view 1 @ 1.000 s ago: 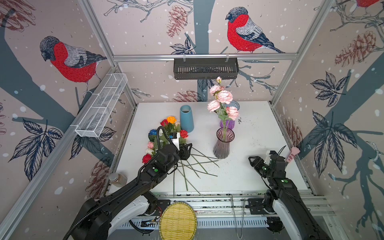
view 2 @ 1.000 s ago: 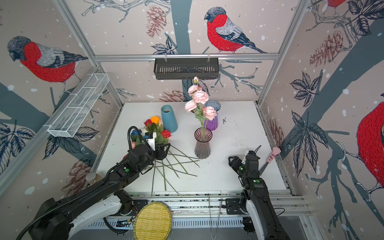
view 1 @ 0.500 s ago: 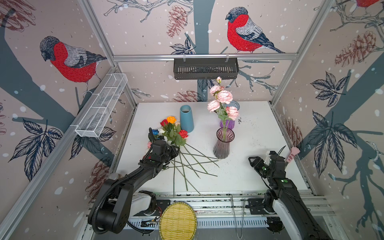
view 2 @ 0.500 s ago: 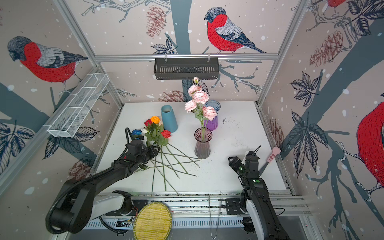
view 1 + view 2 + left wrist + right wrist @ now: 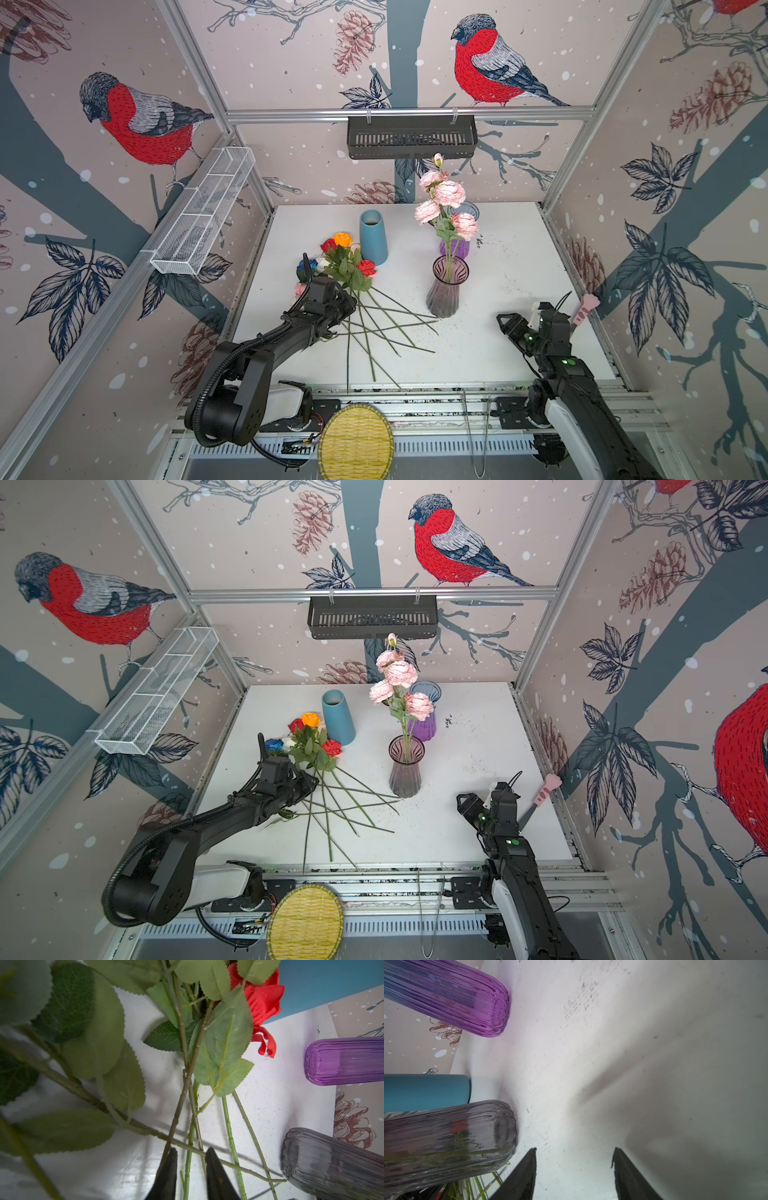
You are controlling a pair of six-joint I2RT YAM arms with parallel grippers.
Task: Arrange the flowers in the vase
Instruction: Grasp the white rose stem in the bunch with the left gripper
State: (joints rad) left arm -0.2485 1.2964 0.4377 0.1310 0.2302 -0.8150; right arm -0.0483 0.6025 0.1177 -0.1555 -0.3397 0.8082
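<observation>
Several roses (image 5: pixel 347 262) (image 5: pixel 311 737) lie in a bunch on the white table, their long green stems (image 5: pixel 374 328) fanned toward the front. My left gripper (image 5: pixel 349 306) (image 5: pixel 312 785) (image 5: pixel 191 1149) is down on those stems just below the leaves. Its jaws stand narrowly open, with a green stem (image 5: pixel 188 1165) between them and gaps on both sides. A red rose (image 5: pixel 261 999) shows beyond. The smoky glass vase (image 5: pixel 444 291) (image 5: pixel 405 771) (image 5: pixel 446 1142) holds a pink carnation spray (image 5: pixel 449 195). My right gripper (image 5: pixel 515 321) (image 5: pixel 477 798) (image 5: pixel 575 1148) hovers open and empty to the right of the vase.
A blue cone vase (image 5: pixel 372 237) and a purple glass vase (image 5: pixel 455 249) stand behind the flowers. A black basket (image 5: pixel 411 137) hangs on the back rail and a white wire basket (image 5: pixel 203 212) on the left rail. A pink paw tool (image 5: pixel 584 307) leans at the right edge.
My left gripper's jaws have narrowed around the stems, and its arm has shifted and settled low over the bunch. The right arm has not moved.
</observation>
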